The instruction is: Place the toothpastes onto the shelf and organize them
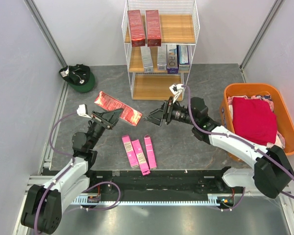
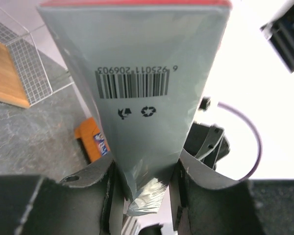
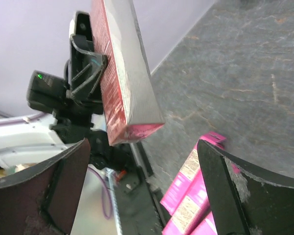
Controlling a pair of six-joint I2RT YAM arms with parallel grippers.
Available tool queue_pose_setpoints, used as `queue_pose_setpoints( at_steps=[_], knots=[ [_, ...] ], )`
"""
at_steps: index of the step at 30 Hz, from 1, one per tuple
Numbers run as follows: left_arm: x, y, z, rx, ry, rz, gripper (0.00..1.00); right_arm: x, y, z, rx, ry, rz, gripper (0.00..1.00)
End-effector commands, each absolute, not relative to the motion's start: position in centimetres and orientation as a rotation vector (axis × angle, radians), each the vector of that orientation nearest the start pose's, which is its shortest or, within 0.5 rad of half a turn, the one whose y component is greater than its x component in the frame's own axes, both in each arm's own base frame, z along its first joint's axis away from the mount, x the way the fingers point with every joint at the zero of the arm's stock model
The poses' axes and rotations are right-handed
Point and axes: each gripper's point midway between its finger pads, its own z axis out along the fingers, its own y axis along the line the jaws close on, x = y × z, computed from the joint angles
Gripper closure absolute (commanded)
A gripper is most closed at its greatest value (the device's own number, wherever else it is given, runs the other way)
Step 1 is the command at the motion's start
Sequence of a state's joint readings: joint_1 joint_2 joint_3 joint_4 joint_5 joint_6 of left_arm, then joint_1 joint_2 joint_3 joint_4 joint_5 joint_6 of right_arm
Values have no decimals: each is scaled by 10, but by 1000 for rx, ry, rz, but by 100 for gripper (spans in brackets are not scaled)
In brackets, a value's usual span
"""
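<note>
**A:** Toothpastes, and one is up in the air! The long dark red cardboard toothpaste box [image 1: 112, 104] is pinched between the two dark fingers of the left gripper [image 1: 116, 115] and held clear of the table.

**B:** Look at its faces from the left wrist: a flat matte grey side with a black barcode across it, and crisp square edges. The broad side is glossy red, almost foil-like.

**A:** And the right gripper [image 1: 148, 119]?

**B:** Its jaws are spread wide with nothing between them. The red box's free end hangs just ahead of its fingertips, apart from them as far as I can tell.

**A:** What lies around them?

**B:** Nearer the arm bases than both grippers, three small bright pink cardboard boxes [image 1: 138, 152] lie flat, side by side on the grey stone-patterned table [image 1: 206, 78].

**A:** The shelf?

**B:** The tall white wire-frame shelf with light wooden boards [image 1: 179, 29] stands beyond the right gripper. Two more dark red boxes [image 1: 136, 28] lie on its top board. Silver and blue lettered boxes [image 1: 172, 58] sit on the middle one.

**A:** To the right gripper's right is a rounded orange plastic tub [image 1: 230, 93] with soft crimson cloth [image 1: 255, 117] inside.
</note>
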State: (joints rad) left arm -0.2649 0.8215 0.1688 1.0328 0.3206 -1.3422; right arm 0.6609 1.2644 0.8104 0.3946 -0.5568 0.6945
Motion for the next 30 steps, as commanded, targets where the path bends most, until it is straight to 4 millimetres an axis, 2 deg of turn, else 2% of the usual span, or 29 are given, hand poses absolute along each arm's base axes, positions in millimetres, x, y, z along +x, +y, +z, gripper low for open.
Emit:
queue_pose_setpoints(
  at_steps=[1, 3, 4, 5, 7, 11, 16, 20, 22, 23, 25, 26, 28, 30],
  knots=[
    [246, -153, 328, -415, 1098, -1660, 98, 237, 331, 308, -275, 1607, 1639, 2],
    [246, -156, 337, -387, 1078, -1679, 98, 236, 337, 301, -258, 1620, 1701, 2],
    [247, -159, 335, -380, 1094, -1685, 98, 233, 338, 310, -249, 1578, 1756, 2],
    [248, -160, 336, -373, 1099, -1692, 98, 236, 340, 307, -238, 1582, 1778, 2],
    [247, -162, 339, -354, 1089, -1707, 98, 234, 344, 312, -239, 1554, 1818, 2],
    [251, -165, 340, -354, 1094, -1716, 98, 233, 360, 310, -259, 1570, 1831, 2],
    [251, -170, 341, -335, 1102, -1729, 98, 241, 373, 311, -247, 1580, 1827, 10],
    [249, -177, 339, -316, 1126, -1744, 98, 248, 377, 317, -234, 1549, 1832, 32],
    [249, -180, 336, -315, 1141, -1751, 98, 250, 379, 316, -234, 1552, 1832, 37],
    [248, -181, 335, -308, 1148, -1755, 98, 251, 380, 319, -237, 1547, 1834, 45],
    [246, -182, 333, -301, 1157, -1757, 98, 252, 380, 320, -231, 1546, 1831, 54],
    [244, -183, 331, -290, 1167, -1758, 98, 252, 379, 319, -233, 1548, 1823, 63],
    [243, -185, 328, -271, 1193, -1740, 97, 251, 377, 322, -233, 1544, 1814, 70],
    [241, -189, 323, -245, 1237, -1718, 88, 251, 375, 321, -235, 1552, 1791, 76]
  ],
)
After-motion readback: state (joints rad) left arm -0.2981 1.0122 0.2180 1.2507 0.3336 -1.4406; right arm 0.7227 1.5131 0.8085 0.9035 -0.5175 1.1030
